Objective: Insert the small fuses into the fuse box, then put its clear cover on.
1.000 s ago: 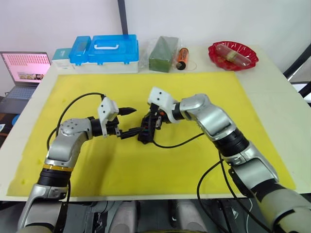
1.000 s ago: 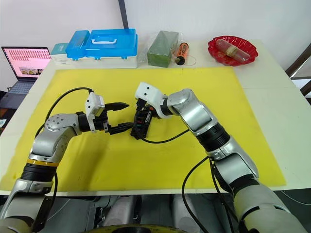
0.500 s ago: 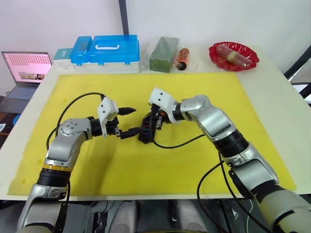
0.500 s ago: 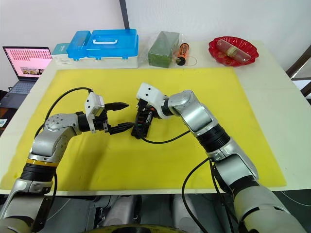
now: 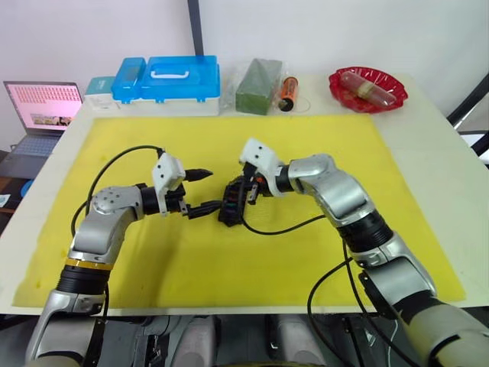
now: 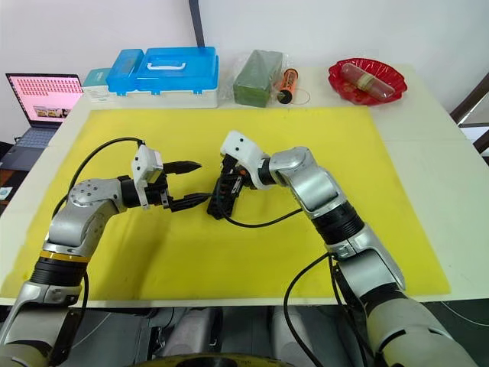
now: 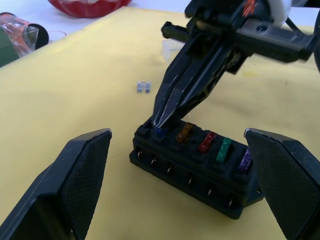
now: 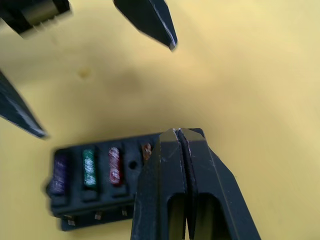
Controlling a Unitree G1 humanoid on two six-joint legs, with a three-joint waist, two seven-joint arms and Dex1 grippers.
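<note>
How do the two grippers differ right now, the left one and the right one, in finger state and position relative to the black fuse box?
The left gripper has its two black fingers spread wide, just short of the black slotted fuse box without touching it. The right gripper has its fingers pressed together, tips down on a blue fuse at the box's end slot. The left one approaches level from the side; the right one slants down from above. Both are black, pointed two-finger grippers meeting at the box.

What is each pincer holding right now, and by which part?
The left pincer is open beside the fuse box and holds nothing. The right pincer is shut, its tips pressing on a blue fuse in the end slot; whether it grips it can't be told.
</note>
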